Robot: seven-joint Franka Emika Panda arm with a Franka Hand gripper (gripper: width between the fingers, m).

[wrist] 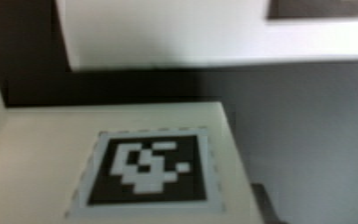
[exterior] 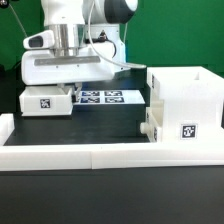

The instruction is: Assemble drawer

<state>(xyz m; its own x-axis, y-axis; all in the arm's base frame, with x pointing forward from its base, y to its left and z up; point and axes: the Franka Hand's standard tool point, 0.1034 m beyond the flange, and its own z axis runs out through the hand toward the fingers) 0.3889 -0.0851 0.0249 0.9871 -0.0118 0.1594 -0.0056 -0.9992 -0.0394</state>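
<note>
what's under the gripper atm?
A small white tray sits just below the gripper, with a tag on its near face. The gripper has closed on the tray's wall.

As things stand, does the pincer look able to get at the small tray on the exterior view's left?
Yes: the pincer has already closed on that tray's wall.
</note>
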